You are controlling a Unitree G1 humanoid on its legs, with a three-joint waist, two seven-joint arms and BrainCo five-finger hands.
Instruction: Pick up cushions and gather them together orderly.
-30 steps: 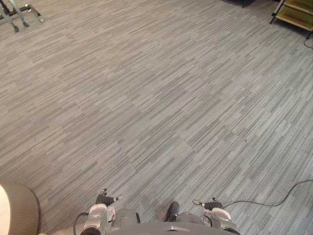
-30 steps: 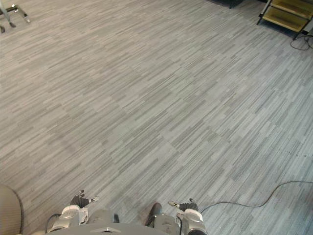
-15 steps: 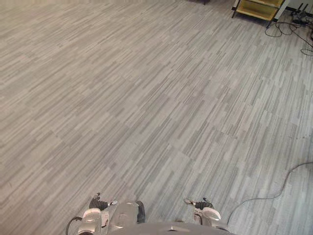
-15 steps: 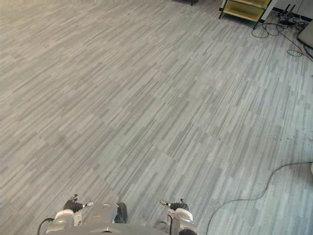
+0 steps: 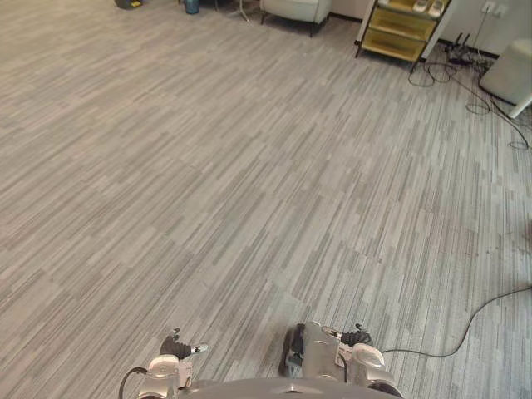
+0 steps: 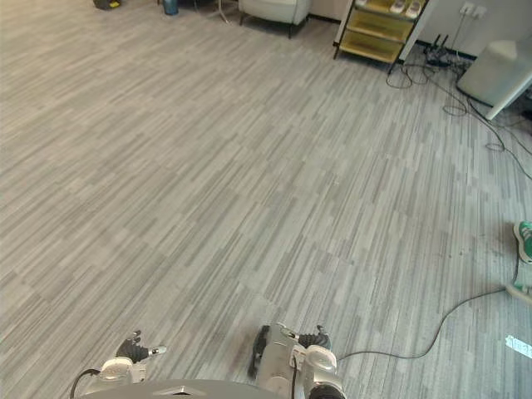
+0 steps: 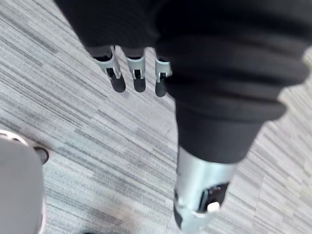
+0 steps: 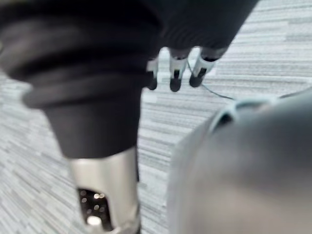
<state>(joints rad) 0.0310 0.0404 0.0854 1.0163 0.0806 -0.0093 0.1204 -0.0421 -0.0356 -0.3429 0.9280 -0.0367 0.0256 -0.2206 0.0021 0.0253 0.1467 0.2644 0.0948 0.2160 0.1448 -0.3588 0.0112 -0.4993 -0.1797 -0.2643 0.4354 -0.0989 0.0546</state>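
Striped grey carpet (image 5: 249,166) lay wide before me, pale armchair (image 5: 295,8) and yellow shelf rack (image 5: 403,21) by the far wall, tangle of cables (image 5: 474,91) beside the rack. My left hand (image 7: 137,73) and right hand (image 8: 175,73) hung low over the floor, fingers straight, holding nothing. Where the cushions lay I could not tell.

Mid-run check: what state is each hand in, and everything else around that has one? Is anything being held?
Left hand: open, fingers straight, holding nothing.
Right hand: open, fingers straight, holding nothing.
Shelf: standing upright at the far side of the floor.
Armchair: upright on its legs.
Cables: lying loose on the floor beside the shelf.
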